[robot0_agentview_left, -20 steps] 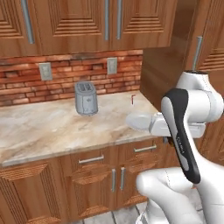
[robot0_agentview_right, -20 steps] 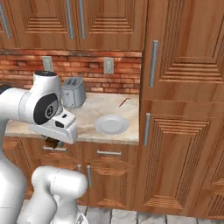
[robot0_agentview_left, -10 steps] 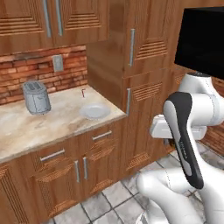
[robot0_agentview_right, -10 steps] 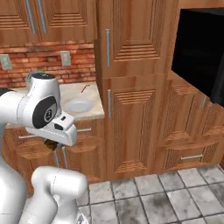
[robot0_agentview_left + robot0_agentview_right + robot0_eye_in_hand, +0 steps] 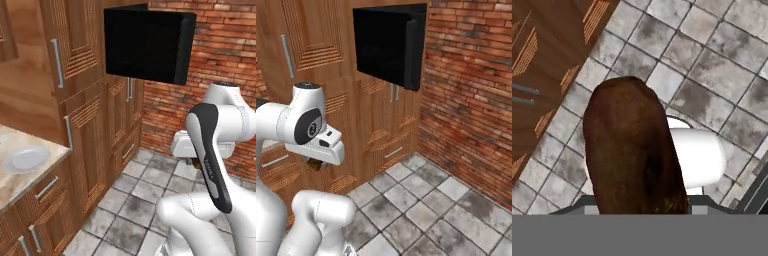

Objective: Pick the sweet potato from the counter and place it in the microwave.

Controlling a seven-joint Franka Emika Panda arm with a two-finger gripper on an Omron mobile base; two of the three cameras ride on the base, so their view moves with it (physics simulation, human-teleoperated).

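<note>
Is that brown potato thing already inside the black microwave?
No, the sweet potato hangs in the gripper above the grey floor tiles, as the hand view shows.

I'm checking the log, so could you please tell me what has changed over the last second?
The base turned to the right: the toaster left both base views, the plate slid to the left edge, and the microwave came into sight. The gripper still holds the sweet potato.
</note>
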